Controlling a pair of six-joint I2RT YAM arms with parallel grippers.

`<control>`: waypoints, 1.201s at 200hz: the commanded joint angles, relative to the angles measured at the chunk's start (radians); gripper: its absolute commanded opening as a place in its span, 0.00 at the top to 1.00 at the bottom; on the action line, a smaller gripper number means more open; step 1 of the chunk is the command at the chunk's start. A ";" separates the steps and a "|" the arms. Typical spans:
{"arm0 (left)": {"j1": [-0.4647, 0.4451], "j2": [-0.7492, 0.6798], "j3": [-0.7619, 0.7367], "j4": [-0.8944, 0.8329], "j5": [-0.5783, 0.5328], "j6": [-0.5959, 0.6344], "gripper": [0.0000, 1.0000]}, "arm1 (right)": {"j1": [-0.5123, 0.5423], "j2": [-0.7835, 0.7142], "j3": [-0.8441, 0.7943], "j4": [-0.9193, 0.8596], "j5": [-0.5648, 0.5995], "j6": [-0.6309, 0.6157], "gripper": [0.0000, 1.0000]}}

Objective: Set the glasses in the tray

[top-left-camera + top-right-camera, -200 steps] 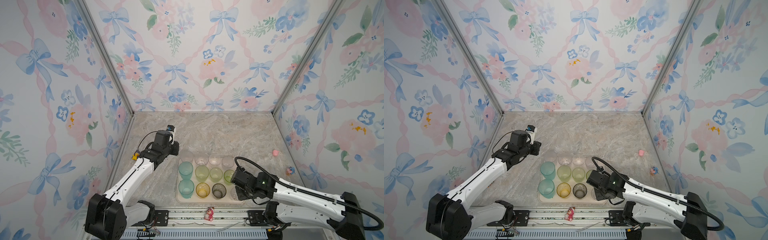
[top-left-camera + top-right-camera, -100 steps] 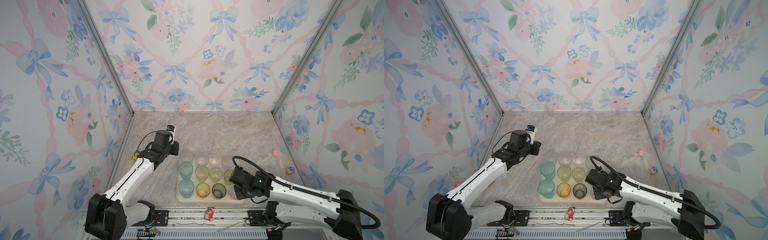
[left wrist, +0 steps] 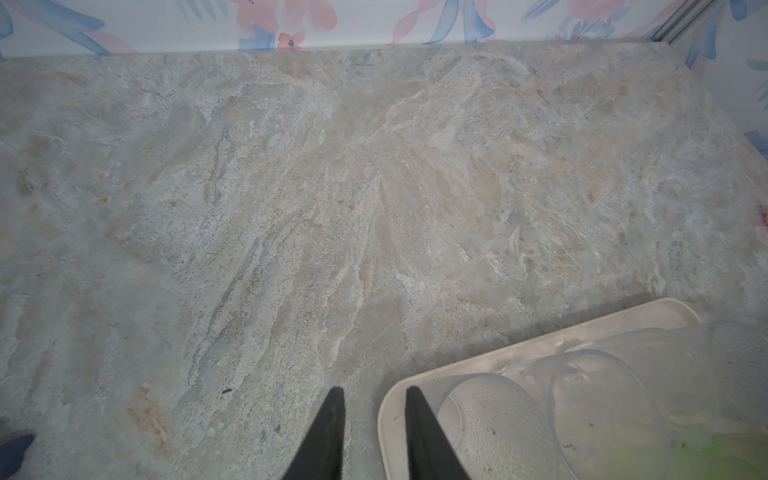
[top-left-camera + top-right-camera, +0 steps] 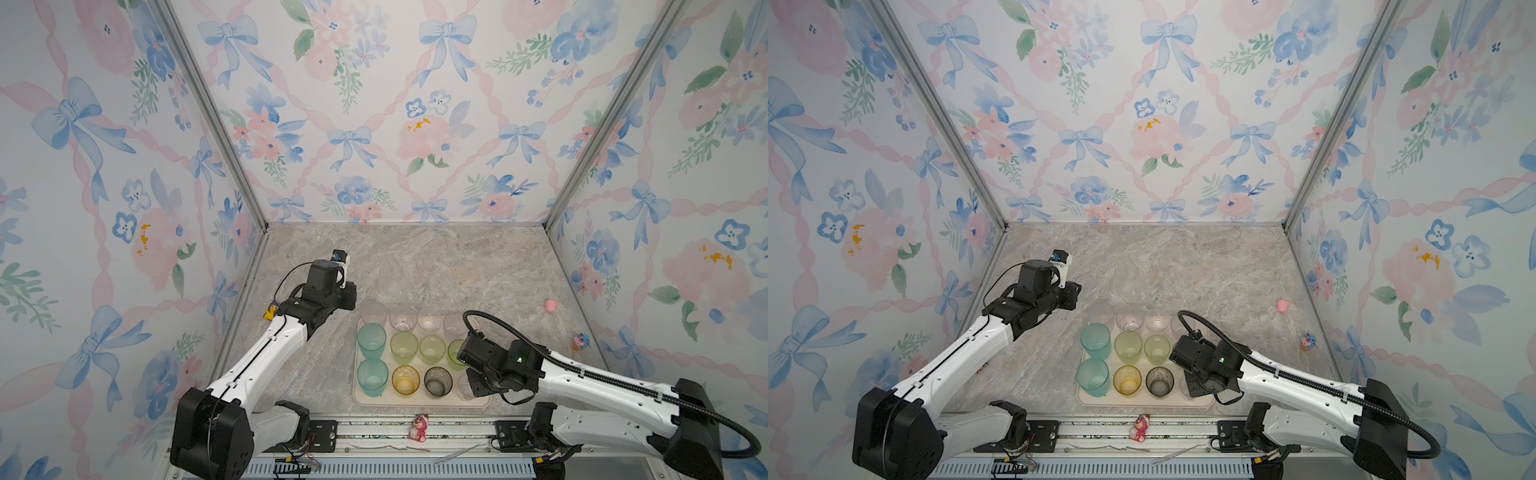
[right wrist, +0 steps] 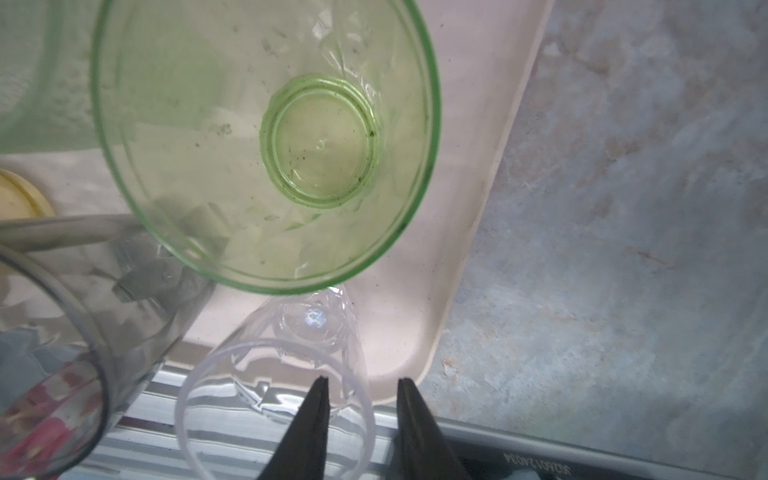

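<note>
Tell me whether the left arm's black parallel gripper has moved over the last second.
No. The left gripper sits where it was in both top views, just beyond the far left corner of the cream-beige rectangular plastic tray.

Translucent plastic tumblers (image 4: 404, 347) stand in rows in the cream rectangular tray (image 4: 415, 403), front of the marble tabletop (image 4: 415, 266). A pink toy (image 4: 551, 305) lies right, seemingly farther back.
</note>
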 commanded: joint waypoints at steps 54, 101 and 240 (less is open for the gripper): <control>0.017 -0.012 -0.016 0.019 -0.013 -0.016 0.71 | -0.043 -0.049 0.167 -0.110 0.060 -0.068 0.41; 0.028 -0.035 -0.026 0.059 -0.042 -0.023 0.71 | -0.203 -0.143 0.295 -0.122 0.103 -0.192 0.35; 0.174 -0.181 -0.192 0.313 -0.163 -0.049 0.02 | -0.662 -0.204 0.469 0.043 0.125 -0.490 0.03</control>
